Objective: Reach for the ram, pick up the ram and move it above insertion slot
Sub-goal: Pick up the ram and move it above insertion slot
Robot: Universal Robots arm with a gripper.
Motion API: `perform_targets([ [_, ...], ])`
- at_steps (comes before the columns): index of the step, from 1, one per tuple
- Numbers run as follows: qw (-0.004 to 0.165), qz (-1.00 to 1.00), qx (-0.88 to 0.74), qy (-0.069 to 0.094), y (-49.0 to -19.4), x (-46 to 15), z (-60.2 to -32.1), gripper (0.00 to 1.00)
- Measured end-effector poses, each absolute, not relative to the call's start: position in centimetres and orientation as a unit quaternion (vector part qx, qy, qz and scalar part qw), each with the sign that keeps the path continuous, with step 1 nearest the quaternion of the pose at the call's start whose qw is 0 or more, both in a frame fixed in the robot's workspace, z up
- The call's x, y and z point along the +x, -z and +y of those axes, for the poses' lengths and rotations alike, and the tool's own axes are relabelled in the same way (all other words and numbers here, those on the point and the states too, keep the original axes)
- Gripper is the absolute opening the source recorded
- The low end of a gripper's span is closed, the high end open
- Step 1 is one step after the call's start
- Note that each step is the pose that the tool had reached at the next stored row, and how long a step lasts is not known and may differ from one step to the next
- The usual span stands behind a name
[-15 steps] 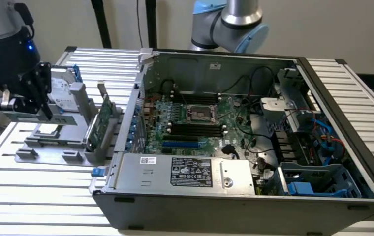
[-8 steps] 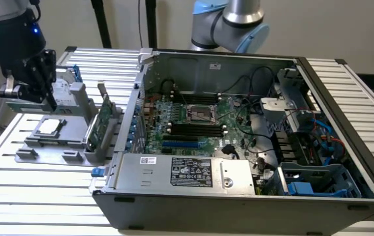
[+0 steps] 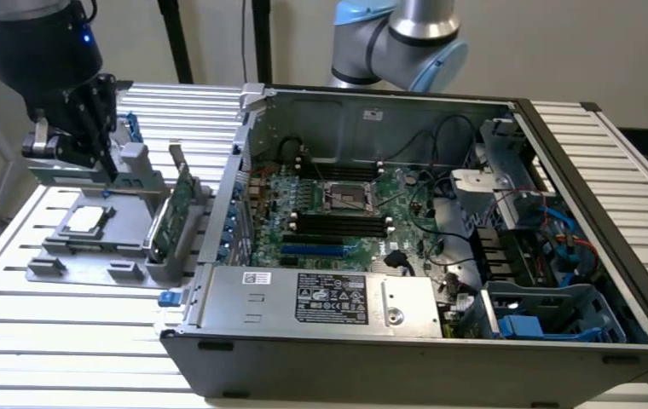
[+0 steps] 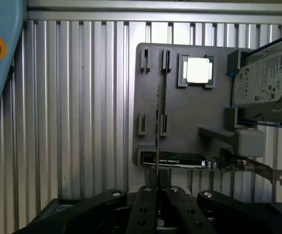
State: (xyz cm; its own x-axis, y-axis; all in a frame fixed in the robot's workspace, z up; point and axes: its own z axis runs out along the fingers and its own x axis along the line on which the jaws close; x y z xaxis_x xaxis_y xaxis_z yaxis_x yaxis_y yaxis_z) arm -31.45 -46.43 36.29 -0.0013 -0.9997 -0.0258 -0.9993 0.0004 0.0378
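Observation:
The ram (image 4: 157, 127) shows edge-on in the wrist view as a thin dark strip running out from between my fingers over the grey holder plate (image 4: 180, 131). My gripper (image 4: 157, 189) is shut on its near end. In the exterior view, the gripper (image 3: 106, 164) hangs over the holder (image 3: 96, 256) at the exterior view's left, well away from the open computer case (image 3: 415, 341). The black memory slots (image 3: 341, 223) lie on the green motherboard inside the case.
On the holder sit a processor (image 3: 85, 220), a taller green expansion card (image 3: 182, 204) standing on edge, and a silver hard drive (image 4: 263, 85) with blue tabs. Cables and a drive cage (image 3: 529, 247) crowd the case's side at the exterior view's right. A power supply (image 3: 324, 298) lines its front.

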Motion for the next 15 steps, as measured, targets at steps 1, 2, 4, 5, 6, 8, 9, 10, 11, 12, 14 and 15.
perform_targets([
  [1, 0.003, -0.707, 0.707, 0.023, -36.4, -31.2, -46.4, 0.13],
  [2, 0.003, -0.707, 0.707, 0.024, -36.4, -30.9, -46.4, 0.13],
  [4, 0.001, -0.707, 0.707, 0.026, -36.6, -30.4, -46.3, 0.13],
  [5, 0.0, -0.707, 0.707, 0.027, -36.6, -30.1, -46.3, 0.13],
  [6, -0.001, -0.707, 0.707, 0.028, -36.7, -29.9, -46.3, 0.13],
  [8, -0.003, -0.707, 0.707, 0.029, -36.8, -29.4, -46.2, 0.13],
  [9, -0.004, -0.707, 0.707, 0.03, -36.9, -29.1, -46.2, 0.13],
  [10, -0.004, -0.707, 0.707, 0.031, -37.0, -28.8, -46.1, 0.13],
  [11, -0.005, -0.707, 0.707, 0.032, -37.0, -28.6, -46.1, 0.13],
  [12, -0.006, -0.707, 0.707, 0.033, -37.1, -28.3, -46.1, 0.13],
  [14, -0.008, -0.707, 0.707, 0.035, -37.3, -27.8, -46.0, 0.13],
  [15, -0.009, -0.707, 0.707, 0.035, -37.3, -27.5, -46.0, 0.13],
])
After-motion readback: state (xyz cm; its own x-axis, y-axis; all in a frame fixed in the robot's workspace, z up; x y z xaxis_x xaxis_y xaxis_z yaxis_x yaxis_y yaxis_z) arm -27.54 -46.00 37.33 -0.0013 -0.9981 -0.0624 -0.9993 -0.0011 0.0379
